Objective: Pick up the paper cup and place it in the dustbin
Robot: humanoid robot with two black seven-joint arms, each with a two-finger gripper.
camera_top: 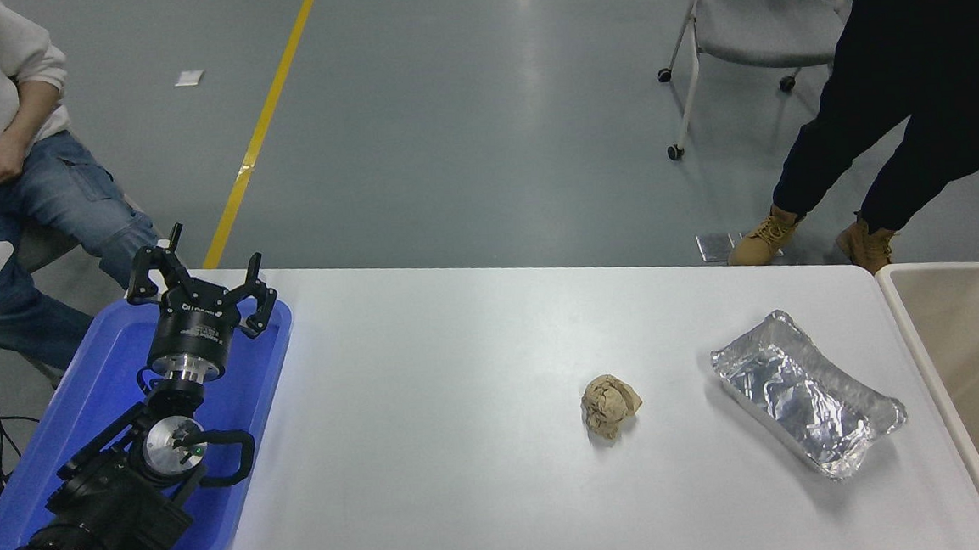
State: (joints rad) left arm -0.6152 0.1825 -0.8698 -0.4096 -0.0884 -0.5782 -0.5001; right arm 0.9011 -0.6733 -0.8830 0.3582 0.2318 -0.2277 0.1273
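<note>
The paper cup is out of view. The dustbin (913,317), beige with a pale rounded rim, stands at the table's right edge, cut off by the picture's right side. My right arm and gripper are out of view. My left gripper (199,286) is parked at the lower left above the blue tray (112,358), its fingers spread open and empty.
A crumpled brown paper ball (609,405) lies mid-table. A crinkled silver foil tray (807,392) lies to its right, close to the dustbin. One person sits at the far left and another stands at the far right, beside a grey wheeled chair (758,12).
</note>
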